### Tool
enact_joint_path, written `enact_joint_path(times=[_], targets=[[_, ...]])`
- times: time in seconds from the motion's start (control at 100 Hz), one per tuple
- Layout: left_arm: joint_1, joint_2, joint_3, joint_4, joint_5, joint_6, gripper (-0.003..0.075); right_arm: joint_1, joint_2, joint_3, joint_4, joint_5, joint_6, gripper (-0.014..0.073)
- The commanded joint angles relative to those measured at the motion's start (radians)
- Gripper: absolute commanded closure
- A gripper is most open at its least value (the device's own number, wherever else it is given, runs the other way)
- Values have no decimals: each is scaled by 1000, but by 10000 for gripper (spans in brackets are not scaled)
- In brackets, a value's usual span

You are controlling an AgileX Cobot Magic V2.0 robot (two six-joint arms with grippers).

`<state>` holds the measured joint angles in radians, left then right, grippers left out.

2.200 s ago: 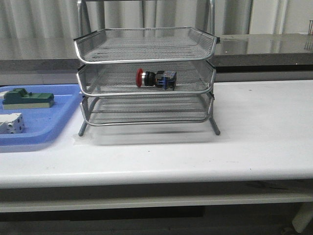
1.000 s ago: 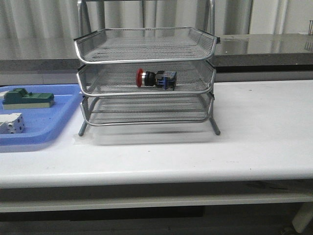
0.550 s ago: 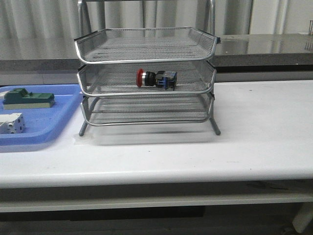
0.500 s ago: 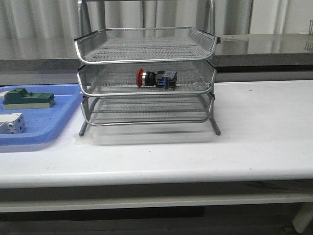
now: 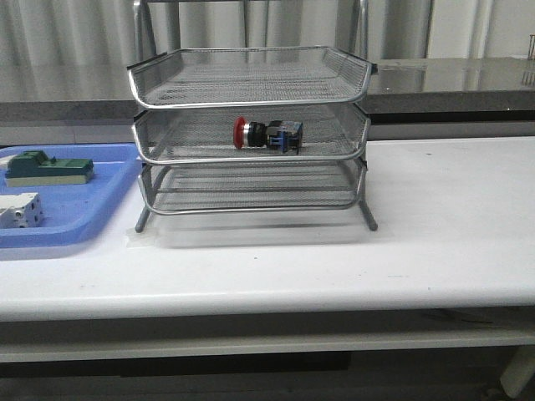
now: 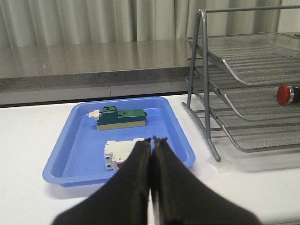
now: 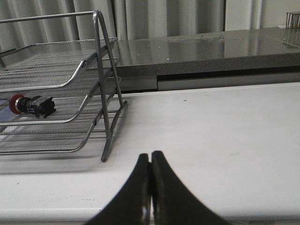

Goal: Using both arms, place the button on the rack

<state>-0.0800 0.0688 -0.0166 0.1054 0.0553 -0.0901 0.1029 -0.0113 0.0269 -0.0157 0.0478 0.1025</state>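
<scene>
Left gripper (image 6: 152, 140) is hanging over the white worktop (image 5: 435, 242) with its two black fingers pressed together and nothing between them; it is pointing toward the near edge of the blue tray (image 6: 70, 159). Right gripper (image 7: 150, 155) is doing the same on the other side of the rack (image 5: 248, 125), fingers closed on nothing, well apart from the rack's nearest leg (image 7: 108, 145). Neither arm is showing in the front view.

Button (image 5: 266, 134) is lying on its side in the middle tier of the rack (red head pointing toward the robot's left, blue-and-black block toward the right), sitting roughly mid-width of that tier. Top and bottom tiers are holding nothing that shows.

Rack is standing on the worktop just beside the blue tray. Tray is carrying a green block (image 5: 48, 168) toward the back and a white component (image 5: 18, 210) nearer the front, the two lying apart from each other.
</scene>
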Motion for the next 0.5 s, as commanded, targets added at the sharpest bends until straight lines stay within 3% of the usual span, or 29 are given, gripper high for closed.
enact_joint_path(times=[0.0,0.24,0.49], targets=[[14,-31,0,1,-92,-10,741,-7,-16,-17,3,-73,0,650],[107,-104,64,-22,-155,-10,741,-7,-16,-17,3,-73,0,650],[122,-108,64,-22,-156,-10,741,-7,-16,-17,3,-73,0,650]])
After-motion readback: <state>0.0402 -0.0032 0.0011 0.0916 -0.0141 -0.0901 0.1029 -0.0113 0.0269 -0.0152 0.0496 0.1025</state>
